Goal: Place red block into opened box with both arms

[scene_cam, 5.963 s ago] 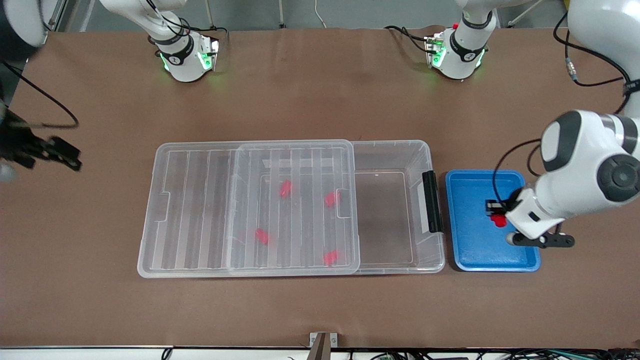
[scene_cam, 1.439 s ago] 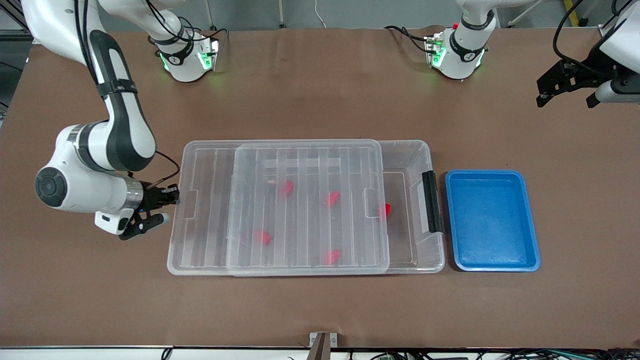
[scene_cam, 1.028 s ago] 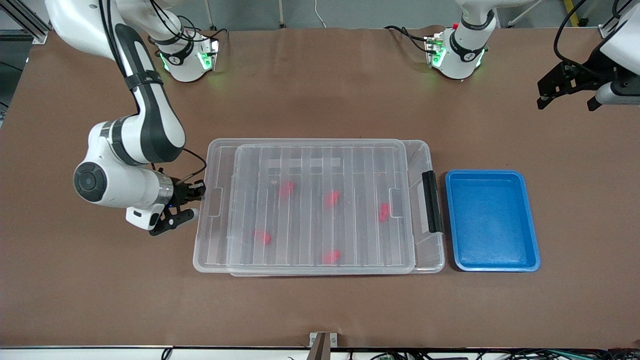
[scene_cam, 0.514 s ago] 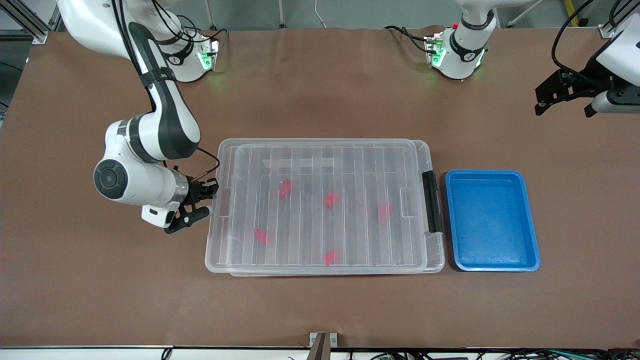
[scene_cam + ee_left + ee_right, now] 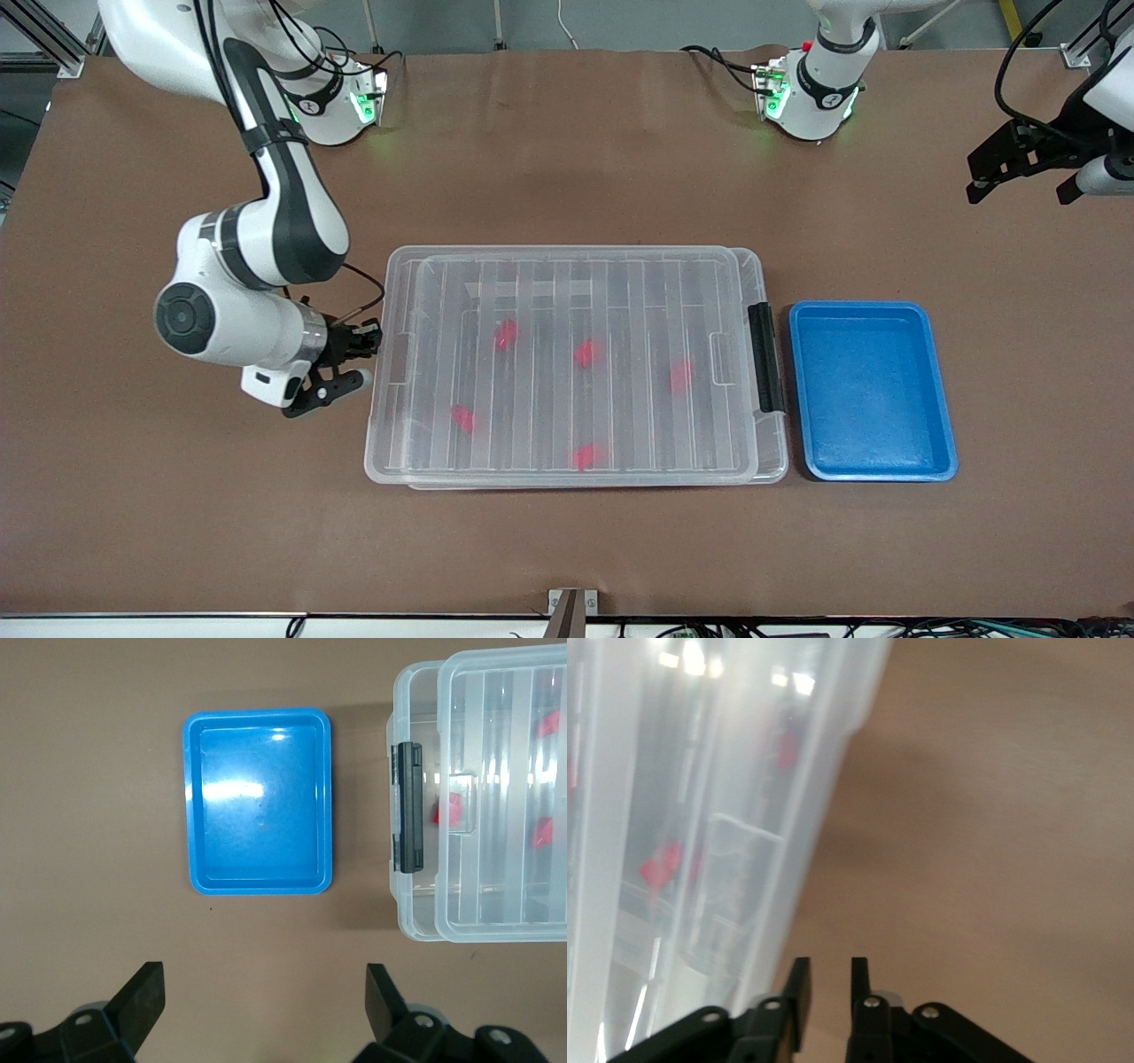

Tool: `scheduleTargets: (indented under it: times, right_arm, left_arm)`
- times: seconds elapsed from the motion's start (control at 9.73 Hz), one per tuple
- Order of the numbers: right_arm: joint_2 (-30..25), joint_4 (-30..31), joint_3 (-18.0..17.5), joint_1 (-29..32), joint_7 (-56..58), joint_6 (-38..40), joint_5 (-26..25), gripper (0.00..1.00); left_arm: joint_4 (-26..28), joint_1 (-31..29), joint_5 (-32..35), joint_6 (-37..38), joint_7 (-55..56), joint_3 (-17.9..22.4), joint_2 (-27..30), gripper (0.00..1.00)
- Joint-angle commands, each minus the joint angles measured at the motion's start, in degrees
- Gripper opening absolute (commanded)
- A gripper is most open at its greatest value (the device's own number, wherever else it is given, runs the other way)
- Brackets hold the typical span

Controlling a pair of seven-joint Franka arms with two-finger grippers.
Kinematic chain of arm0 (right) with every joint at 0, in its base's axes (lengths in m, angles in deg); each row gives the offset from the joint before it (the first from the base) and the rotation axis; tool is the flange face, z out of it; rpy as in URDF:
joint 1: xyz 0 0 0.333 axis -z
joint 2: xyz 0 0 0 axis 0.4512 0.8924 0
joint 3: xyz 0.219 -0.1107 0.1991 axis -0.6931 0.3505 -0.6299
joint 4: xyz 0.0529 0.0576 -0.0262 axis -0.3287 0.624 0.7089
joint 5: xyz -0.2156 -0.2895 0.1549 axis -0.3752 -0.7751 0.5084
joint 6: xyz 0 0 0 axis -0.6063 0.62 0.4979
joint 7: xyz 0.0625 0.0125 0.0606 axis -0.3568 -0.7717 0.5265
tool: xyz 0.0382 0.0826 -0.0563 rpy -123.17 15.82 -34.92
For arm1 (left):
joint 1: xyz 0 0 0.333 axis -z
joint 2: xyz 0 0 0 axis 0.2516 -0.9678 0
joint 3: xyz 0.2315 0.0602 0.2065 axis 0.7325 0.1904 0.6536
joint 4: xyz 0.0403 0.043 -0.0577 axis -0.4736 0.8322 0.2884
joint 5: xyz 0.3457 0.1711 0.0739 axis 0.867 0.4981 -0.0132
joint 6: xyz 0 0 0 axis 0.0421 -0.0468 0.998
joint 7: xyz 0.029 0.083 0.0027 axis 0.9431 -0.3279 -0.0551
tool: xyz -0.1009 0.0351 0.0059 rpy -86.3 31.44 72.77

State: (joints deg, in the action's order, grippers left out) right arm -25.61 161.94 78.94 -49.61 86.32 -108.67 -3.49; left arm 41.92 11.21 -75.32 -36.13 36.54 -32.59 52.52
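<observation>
The clear box (image 5: pixel 774 461) lies mid-table with its ribbed lid (image 5: pixel 567 270) covering nearly all of it. Several red blocks lie inside under the lid, one (image 5: pixel 681 375) closest to the black handle (image 5: pixel 765 357). My right gripper (image 5: pixel 368 342) sits low beside the lid's tab at the right arm's end of the box, its fingers a little open with nothing between them (image 5: pixel 829 973). My left gripper (image 5: pixel 1019 164) hangs open and empty over bare table at the left arm's end. Its wrist view looks down on the box (image 5: pixel 416 921) and a red block (image 5: pixel 450 808).
An empty blue tray (image 5: pixel 873 470) lies beside the box's handle end, toward the left arm's end, and shows as the blue tray (image 5: pixel 259 884) in the left wrist view. Brown table surface surrounds both. The arms' bases stand along the table's edge farthest from the front camera.
My right gripper pushed the lid toward the handle end until it covered the box. It has now drawn back a little and its fingers have parted. The left gripper rose well up and away from the blue tray.
</observation>
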Motion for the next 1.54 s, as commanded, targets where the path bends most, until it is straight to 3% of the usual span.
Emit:
scheduleTargets:
  times: [0.0, 0.1, 0.41, 0.51, 0.62, 0.93, 1.03, 1.13, 1.44]
  right_arm:
    - [-8.5, 0.0, 5.4, 1.2, -6.8, 3.9, -6.3, 1.00]
    - [-12.0, 0.1, 5.7, 1.3, -11.1, 4.3, -10.6, 1.00]
    - [-20.6, -0.6, 6.7, 5.7, -18.1, 9.6, -11.4, 1.00]
    - [-22.3, -1.0, 3.5, 11.2, -16.2, 12.5, -11.4, 1.00]
    - [-24.4, -3.0, -3.1, 19.2, -14.3, 19.3, -11.9, 1.00]
    - [-29.5, -4.1, -9.0, 27.9, -13.6, 25.4, -15.2, 1.00]
    - [-29.2, -4.2, -9.4, 25.8, -13.8, 25.4, -21.4, 1.00]
    - [-29.0, -4.7, -9.0, 25.0, -13.7, 25.3, -22.4, 1.00]
    - [-28.9, -4.7, -8.9, 26.2, -13.8, 24.6, -17.6, 1.00]
  left_arm:
    - [0.6, -0.1, 1.1, 1.0, -0.8, -0.1, -0.8, 1.00]
    - [0.6, -0.1, 1.1, 1.0, -0.8, -0.1, -0.8, 1.00]
    - [0.6, -0.1, 1.1, 1.0, -0.7, -0.1, -0.9, 1.00]
    - [0.6, -0.1, 1.1, 1.0, -0.7, -0.1, -0.9, 1.00]
    - [0.5, -0.1, 1.1, 1.0, -0.8, -0.1, -0.9, 1.00]
    - [0.4, -0.1, 1.1, 1.0, -0.8, -0.1, -0.9, 1.00]
    - [0.4, -0.1, 1.1, 1.0, -0.8, -0.1, -0.9, 1.00]
    - [0.4, 0.0, 1.1, 1.0, -0.8, -0.1, -0.9, 1.00]
    - [0.4, -0.1, 1.1, 1.0, -0.8, -0.1, -0.7, 1.00]
